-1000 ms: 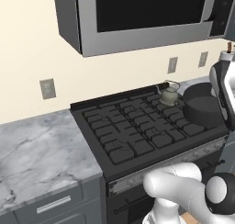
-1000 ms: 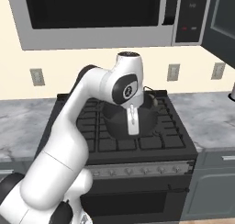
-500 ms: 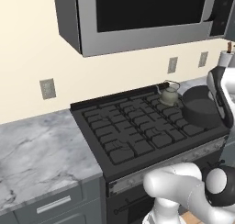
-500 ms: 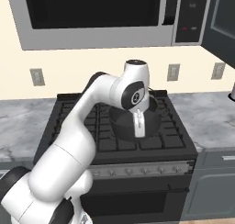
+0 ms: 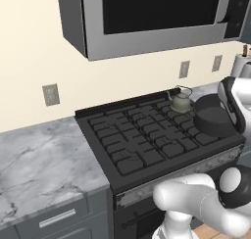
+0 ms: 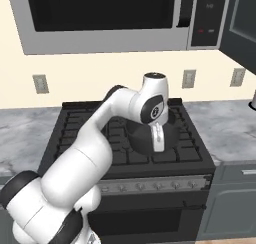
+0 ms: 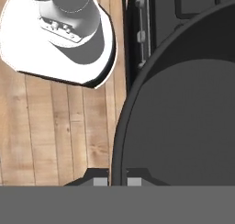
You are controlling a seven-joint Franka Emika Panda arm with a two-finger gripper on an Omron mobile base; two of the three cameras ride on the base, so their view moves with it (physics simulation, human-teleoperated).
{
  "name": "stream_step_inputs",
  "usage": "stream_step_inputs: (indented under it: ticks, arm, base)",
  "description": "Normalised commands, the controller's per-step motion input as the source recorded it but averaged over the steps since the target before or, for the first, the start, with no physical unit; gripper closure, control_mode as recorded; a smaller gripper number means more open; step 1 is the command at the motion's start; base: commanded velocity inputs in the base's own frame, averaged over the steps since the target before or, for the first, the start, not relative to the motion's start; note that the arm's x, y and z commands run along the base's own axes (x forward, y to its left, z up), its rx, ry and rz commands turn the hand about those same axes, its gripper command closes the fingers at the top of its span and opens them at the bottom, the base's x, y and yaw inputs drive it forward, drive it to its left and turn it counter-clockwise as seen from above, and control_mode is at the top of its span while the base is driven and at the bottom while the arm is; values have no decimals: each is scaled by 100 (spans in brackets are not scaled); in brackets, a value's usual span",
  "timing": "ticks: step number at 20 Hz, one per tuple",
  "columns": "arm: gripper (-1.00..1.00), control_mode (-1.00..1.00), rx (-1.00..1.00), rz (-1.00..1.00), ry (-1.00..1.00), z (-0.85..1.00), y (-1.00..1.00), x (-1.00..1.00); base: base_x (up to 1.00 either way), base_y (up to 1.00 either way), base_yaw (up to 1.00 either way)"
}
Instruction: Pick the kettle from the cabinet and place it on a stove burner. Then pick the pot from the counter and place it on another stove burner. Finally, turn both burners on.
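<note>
The small grey kettle [image 5: 180, 102] stands on the back right burner of the black stove [image 5: 142, 140]. Over the stove's front right corner the wide dark pot [image 5: 213, 120] hangs tilted, partly behind my arm in the right base view [image 6: 141, 138]. My gripper [image 6: 158, 144] points down and is shut on the pot's near rim. In the hand view the pot [image 7: 183, 126] is a large dark disc, and its rim runs between my gripper's tips [image 7: 117, 179]. The stove's front edge with its knobs [image 7: 140, 16] lies beyond it.
A silver-framed microwave [image 5: 147, 17] hangs above the stove. Marble counter lies to the left [image 5: 39, 155] and to the right [image 6: 230, 123]. An open dark cabinet door [image 6: 242, 23] stands at the upper right. A knob row [image 6: 155, 186] lines the stove front. Below is wooden floor [image 7: 59, 126].
My hand with the pot has moved a little lower and toward the stove's back right. The kettle has stayed put.
</note>
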Motion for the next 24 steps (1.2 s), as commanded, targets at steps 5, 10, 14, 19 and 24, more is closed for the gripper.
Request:
stream_step_inputs:
  ticks: [5,10,14,19,24]
  arm:
    - [100,-100,0,0,0,-17,-22,27]
    - [100,-100,0,0,0,-11,-17,29]
    - [100,-100,0,0,0,-10,-16,31]
    - [100,-100,0,0,0,-17,-14,31]
    - [100,-100,0,0,0,-22,-11,26]
  base:
    - [0,0,0]
    - [0,0,0]
    - [0,0,0]
    - [0,0,0]
    - [0,0,0]
